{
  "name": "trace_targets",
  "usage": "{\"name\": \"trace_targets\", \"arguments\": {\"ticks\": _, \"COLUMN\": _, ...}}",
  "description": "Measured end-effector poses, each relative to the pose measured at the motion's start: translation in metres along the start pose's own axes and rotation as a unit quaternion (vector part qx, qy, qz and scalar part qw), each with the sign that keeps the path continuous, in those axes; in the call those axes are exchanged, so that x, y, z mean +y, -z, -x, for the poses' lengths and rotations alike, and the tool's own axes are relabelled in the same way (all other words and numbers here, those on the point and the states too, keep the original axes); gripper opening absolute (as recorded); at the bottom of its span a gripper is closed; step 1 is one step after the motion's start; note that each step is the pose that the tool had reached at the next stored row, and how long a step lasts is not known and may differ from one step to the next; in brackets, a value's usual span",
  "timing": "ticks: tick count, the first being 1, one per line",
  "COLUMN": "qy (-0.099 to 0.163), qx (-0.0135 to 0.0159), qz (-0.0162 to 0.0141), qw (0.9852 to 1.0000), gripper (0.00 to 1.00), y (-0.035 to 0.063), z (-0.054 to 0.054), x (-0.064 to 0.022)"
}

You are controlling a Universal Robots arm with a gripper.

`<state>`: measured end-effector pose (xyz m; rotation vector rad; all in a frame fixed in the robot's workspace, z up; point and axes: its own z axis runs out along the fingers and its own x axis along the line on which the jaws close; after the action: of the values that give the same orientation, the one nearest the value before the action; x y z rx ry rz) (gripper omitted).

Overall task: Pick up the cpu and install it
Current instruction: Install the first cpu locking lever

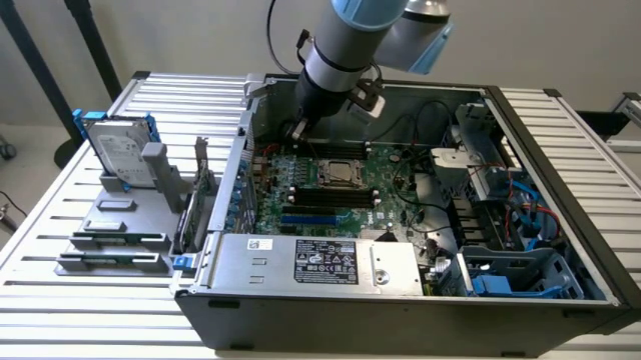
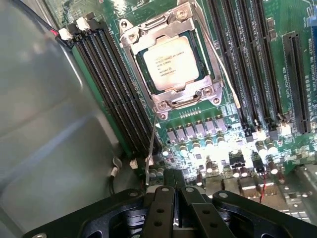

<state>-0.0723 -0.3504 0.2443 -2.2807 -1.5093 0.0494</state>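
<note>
Cpu [image 2: 171, 62] sat flat in its socket [image 2: 130, 37] on the board [image 1: 386, 169], inside the case [image 1: 401, 300]. Gripper [image 2: 173, 196] hovered near it, jaws together, holding nothing. Judged: seating done; socket latch state could not be told.

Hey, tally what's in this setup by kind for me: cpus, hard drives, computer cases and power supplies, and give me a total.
cpu: 1
hard drive: 1
computer case: 1
power supply: 1
Total: 4
</note>
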Motion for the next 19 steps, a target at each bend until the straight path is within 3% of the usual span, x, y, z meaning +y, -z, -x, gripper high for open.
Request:
{"name": "trace_targets", "arguments": {"ticks": 2, "qy": -0.002, "qx": 0.0054, "qz": -0.0023, "qw": 1.0, "gripper": 0.11, "y": 0.0002, "z": 0.001, "x": -0.0016}}
{"name": "trace_targets", "arguments": {"ticks": 8, "qy": -0.008, "qx": 0.0139, "qz": -0.0048, "qw": 0.9999, "gripper": 0.11, "y": -0.0011, "z": 0.006, "x": -0.0078}}
{"name": "trace_targets", "arguments": {"ticks": 12, "qy": -0.016, "qx": 0.0231, "qz": -0.0054, "qw": 0.9996, "gripper": 0.11, "y": -0.0023, "z": 0.008, "x": -0.0119}}
{"name": "trace_targets", "arguments": {"ticks": 14, "qy": -0.023, "qx": 0.0299, "qz": -0.0056, "qw": 0.9993, "gripper": 0.11, "y": -0.0024, "z": 0.008, "x": -0.0125}}
{"name": "trace_targets", "arguments": {"ticks": 19, "qy": -0.044, "qx": 0.0531, "qz": -0.0068, "qw": 0.9976, "gripper": 0.11, "y": -0.0027, "z": 0.008, "x": -0.0125}}
